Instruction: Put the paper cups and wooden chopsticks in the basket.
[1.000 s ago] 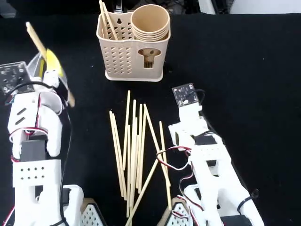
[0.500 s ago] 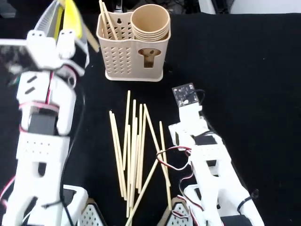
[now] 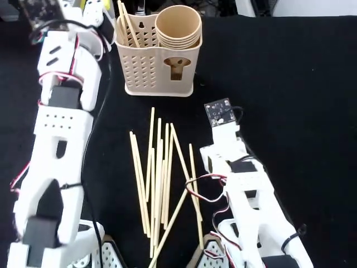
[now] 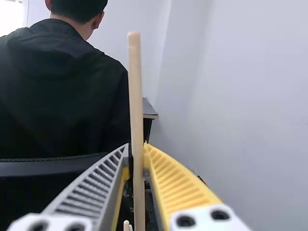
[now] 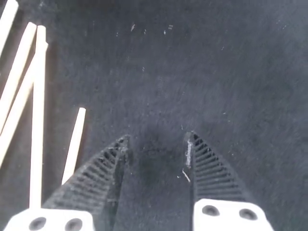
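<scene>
A beige slotted basket (image 3: 146, 70) stands at the table's far middle. Stacked paper cups (image 3: 178, 25) fill its right compartment and a few wooden chopsticks (image 3: 127, 22) lean in its left one. Several loose chopsticks (image 3: 158, 178) lie in a bundle on the black cloth between the arms. My left arm (image 3: 66, 89) stretches to the far left corner, just left of the basket's rim. In the left wrist view my left gripper (image 4: 137, 149) is shut on one chopstick (image 4: 135, 96), which sticks up past the fingertips. My right gripper (image 5: 157, 138) stands open low over bare cloth, with chopstick ends (image 5: 36, 86) beside it.
The right arm (image 3: 240, 178) rests on the cloth right of the chopstick bundle. Black cloth (image 3: 290, 84) covers the table, with free room on the right half. Both arm bases sit at the near edge.
My left arm has moved up and farther toward the far edge, carrying the chopstick up beside the basket's left rim. The right arm has kept still.
</scene>
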### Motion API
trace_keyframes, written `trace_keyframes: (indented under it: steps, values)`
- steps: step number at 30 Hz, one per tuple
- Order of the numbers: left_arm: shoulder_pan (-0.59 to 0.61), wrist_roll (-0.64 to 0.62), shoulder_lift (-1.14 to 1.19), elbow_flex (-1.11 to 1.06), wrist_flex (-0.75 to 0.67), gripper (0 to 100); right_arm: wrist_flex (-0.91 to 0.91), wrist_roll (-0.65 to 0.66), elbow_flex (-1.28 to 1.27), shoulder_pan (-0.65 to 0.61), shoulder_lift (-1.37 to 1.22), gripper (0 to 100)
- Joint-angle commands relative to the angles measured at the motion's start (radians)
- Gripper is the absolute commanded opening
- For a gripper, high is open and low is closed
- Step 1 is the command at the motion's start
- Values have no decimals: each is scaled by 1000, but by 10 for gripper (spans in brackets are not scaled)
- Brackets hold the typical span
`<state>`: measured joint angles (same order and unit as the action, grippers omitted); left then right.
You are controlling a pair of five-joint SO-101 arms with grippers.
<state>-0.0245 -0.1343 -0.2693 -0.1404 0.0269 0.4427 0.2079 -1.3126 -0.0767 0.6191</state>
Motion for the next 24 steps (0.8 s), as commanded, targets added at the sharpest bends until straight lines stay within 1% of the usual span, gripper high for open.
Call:
trace_keyframes:
  steps: [1, 8, 22, 24]
  values:
    - [-13, -8, 41, 110, -26, 29, -17, 0, 5, -9, 19, 191]
    - [-12, -8, 157, 179, -26, 29, -18, 0, 5, -9, 19, 191]
    - [-13, -2, 180, -13, -21, 31, -20, 0, 5, -9, 19, 191]
    - [-13, -5, 180, -19, -20, 70, -20, 0, 5, -9, 19, 191]
